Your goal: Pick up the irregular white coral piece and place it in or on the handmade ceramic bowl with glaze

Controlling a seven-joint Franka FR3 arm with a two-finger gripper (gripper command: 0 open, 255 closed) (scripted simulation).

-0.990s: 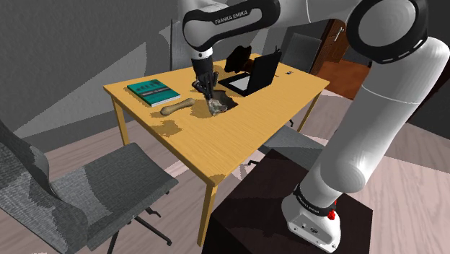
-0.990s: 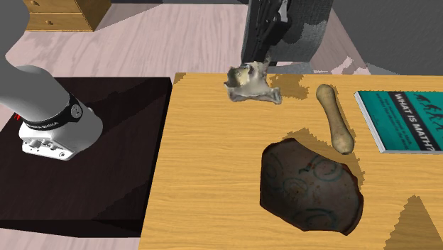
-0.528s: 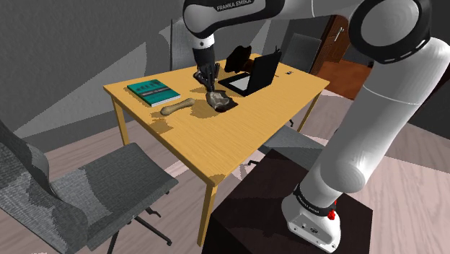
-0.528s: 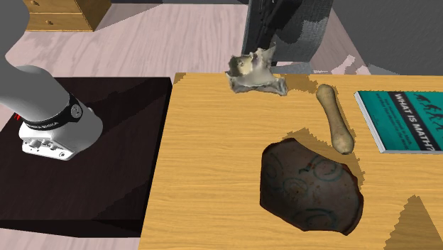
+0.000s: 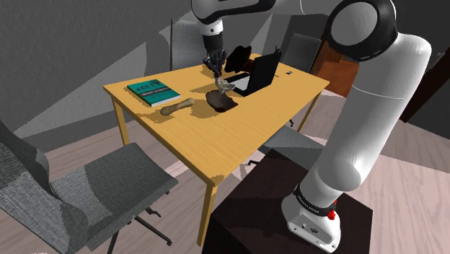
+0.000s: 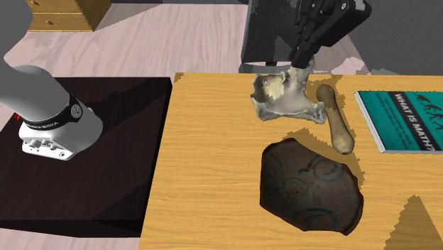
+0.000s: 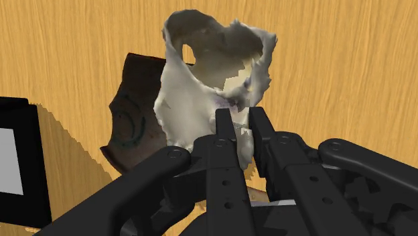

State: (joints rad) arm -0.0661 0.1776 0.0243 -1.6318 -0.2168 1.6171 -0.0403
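White Franka arm rising from its dark box stand and reaching over a yellow wooden table towards the bowl, the reference object for all positions given here. A grey office chair stands on the floor well apart from the bowl, off the table's edge at the shoulder view's left. An open black laptop sits just beside the bowl, on its side towards the shoulder view's right. A teal book lies flat near the bowl, on the opposite side from the laptop. The bowl is dark brown with faint teal ring marks and rests on the table. A tan, bone-shaped stick lies between the bowl and the book, close to the bowl's rim. The coral piece, off-white, irregular and pierced by a hole, hangs clear of the table above the bowl without touching it; in the wrist view the coral piece covers one edge of the bowl, with bare table beyond. The black gripper points down above the bowl, its two fingers clenched on a lower lobe of the coral piece, which they carry.
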